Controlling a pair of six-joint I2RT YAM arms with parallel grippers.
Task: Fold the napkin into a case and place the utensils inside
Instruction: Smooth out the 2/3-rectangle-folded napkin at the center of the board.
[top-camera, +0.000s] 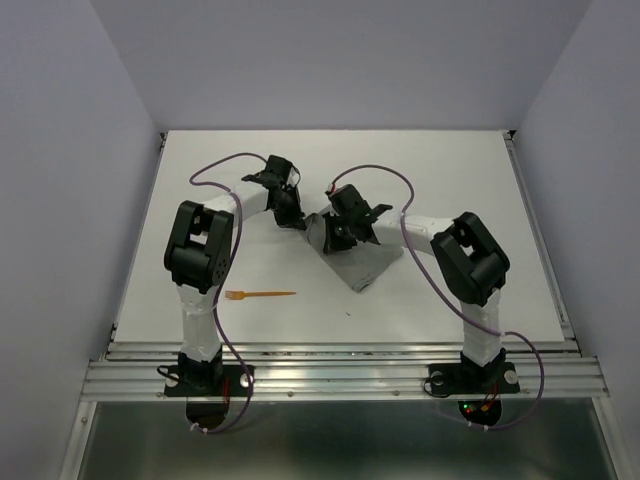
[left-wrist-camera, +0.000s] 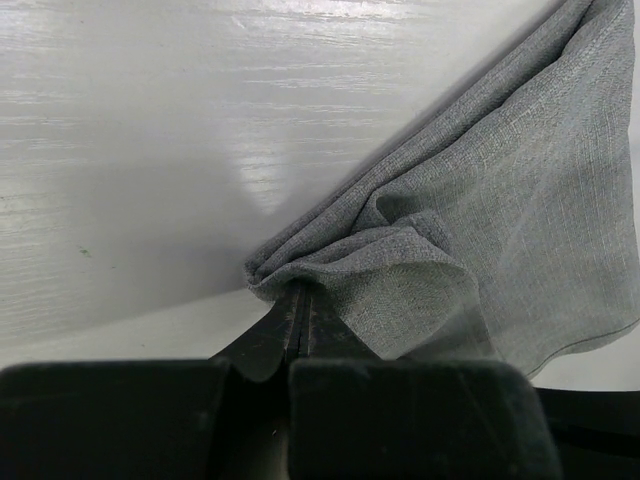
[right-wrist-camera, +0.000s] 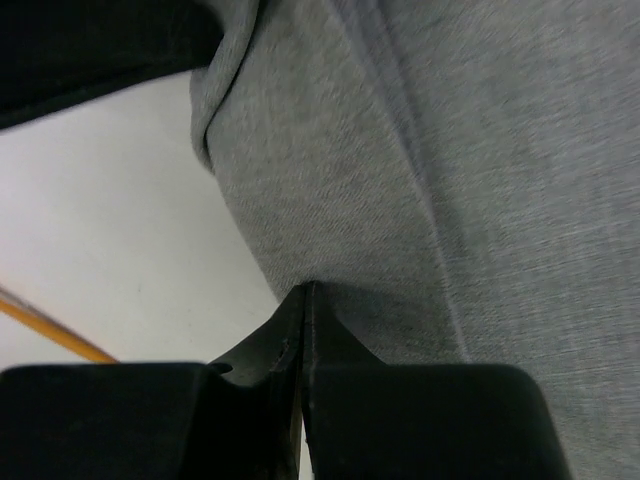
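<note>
With the left hand (left-wrist-camera: 298, 300) clamped on a bunched corner of the napkin (left-wrist-camera: 500, 220) and the right hand (right-wrist-camera: 303, 295) pinched shut on its edge, both should probably carry the cloth taut and level, clear of the fork (top-camera: 262, 295) by the left arm.

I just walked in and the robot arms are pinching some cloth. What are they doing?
Both arms are working on the grey napkin. The left gripper is shut on a bunched-up corner of it, and the right gripper is shut on another edge. The cloth sits rumpled near the middle of the white table and is not a neat case yet. The orange fork lies by itself closer to the left arm, with nothing touching it.
</note>
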